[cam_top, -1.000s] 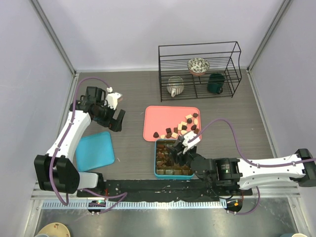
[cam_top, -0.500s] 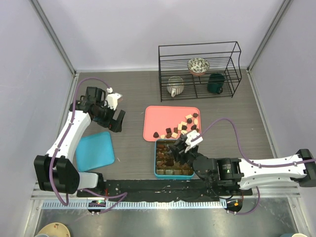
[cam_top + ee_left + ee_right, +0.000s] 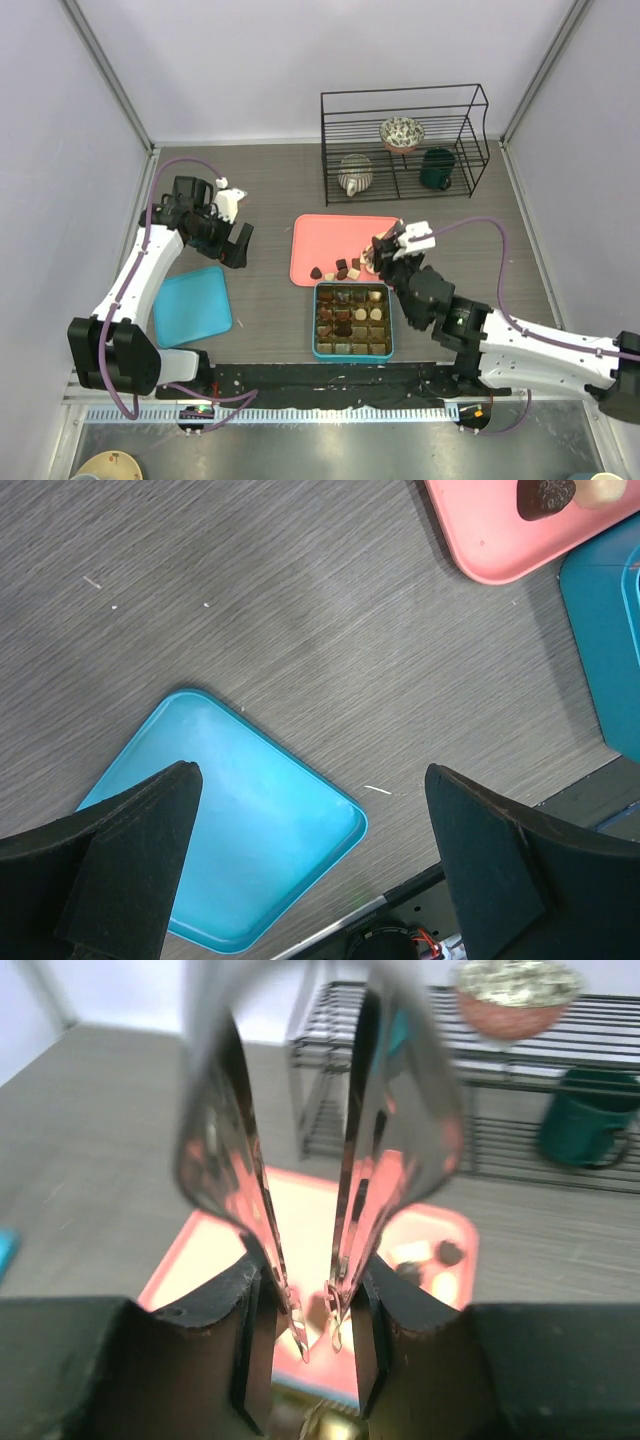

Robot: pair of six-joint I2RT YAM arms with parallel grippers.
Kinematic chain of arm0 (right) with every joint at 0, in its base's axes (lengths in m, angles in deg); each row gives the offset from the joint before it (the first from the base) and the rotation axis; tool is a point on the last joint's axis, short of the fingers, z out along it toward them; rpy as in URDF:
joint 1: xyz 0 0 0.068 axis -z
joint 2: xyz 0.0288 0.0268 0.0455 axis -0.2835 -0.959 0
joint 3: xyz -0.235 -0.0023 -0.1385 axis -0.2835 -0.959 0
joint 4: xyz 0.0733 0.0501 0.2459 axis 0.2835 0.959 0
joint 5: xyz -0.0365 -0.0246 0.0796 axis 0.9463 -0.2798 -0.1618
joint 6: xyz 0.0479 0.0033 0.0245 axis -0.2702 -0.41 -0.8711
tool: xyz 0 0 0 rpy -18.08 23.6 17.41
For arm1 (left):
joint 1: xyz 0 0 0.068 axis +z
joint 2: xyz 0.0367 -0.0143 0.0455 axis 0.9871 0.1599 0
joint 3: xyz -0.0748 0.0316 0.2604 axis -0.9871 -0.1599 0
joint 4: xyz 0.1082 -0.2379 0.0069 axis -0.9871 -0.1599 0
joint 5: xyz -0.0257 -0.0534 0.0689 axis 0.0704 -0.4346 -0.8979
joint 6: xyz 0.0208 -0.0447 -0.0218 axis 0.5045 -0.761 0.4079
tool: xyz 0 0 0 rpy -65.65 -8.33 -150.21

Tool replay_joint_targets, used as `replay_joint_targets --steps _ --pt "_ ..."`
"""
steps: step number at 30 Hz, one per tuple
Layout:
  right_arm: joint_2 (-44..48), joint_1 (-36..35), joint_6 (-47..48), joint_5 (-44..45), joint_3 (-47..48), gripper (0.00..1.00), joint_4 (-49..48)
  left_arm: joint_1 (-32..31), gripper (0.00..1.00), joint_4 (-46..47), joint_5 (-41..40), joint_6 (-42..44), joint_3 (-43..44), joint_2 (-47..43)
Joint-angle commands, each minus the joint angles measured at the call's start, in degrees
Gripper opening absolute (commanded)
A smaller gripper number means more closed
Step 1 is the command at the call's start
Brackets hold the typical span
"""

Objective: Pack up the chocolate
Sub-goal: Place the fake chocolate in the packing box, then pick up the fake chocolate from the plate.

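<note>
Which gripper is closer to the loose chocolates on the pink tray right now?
Right. The right gripper is over the chocolates at the near right of the pink tray; the left gripper is off to its left, over the table.

**White Links, Purple Cables**

The left arm (image 3: 140, 270), at nine o'clock, and right arm (image 3: 540, 345), at four o'clock, are built of white links and black joints; purple cables (image 3: 499, 280) are looped along both. Shiny metal blades (image 3: 390, 1130) are fitted to the right gripper (image 3: 317, 1335).
</note>
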Motion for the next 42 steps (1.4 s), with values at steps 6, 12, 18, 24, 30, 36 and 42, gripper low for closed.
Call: replay_joint_targets --steps 6,12,18,24,30,36,42 --pt "-14.0 23.5 -1.5 -21.0 3.1 0.36 -17.6 0.3 1.0 -1.2 1.2 -0.2 2.6 -1.7" --pt "-24.2 32.4 -2.6 -24.9 6.0 0.35 -22.7 0.2 1.0 -1.3 1.0 0.3 2.8 -1.7" --pt "-28.6 35.3 -2.8 -28.1 8.3 0.35 -24.9 0.2 1.0 -1.3 0.6 1.0 2.5 -1.8" --pt "-31.9 36.0 -2.5 -28.6 8.7 0.38 -26.2 0.2 1.0 -1.3 0.5 1.6 2.1 -2.0" --pt "-33.9 36.9 -2.1 -28.6 8.0 0.45 -28.5 0.3 1.0 -1.3 -0.1 2.3 1.9 -2.3" --pt "-36.7 37.6 -0.6 -28.8 7.0 0.47 -32.9 0.3 1.0 -1.6 -0.4 2.8 2.1 -2.6" --pt "-37.2 38.1 0.1 -27.8 5.4 0.5 -33.6 0.3 1.0 -1.8 -0.9 3.3 1.7 -3.3"
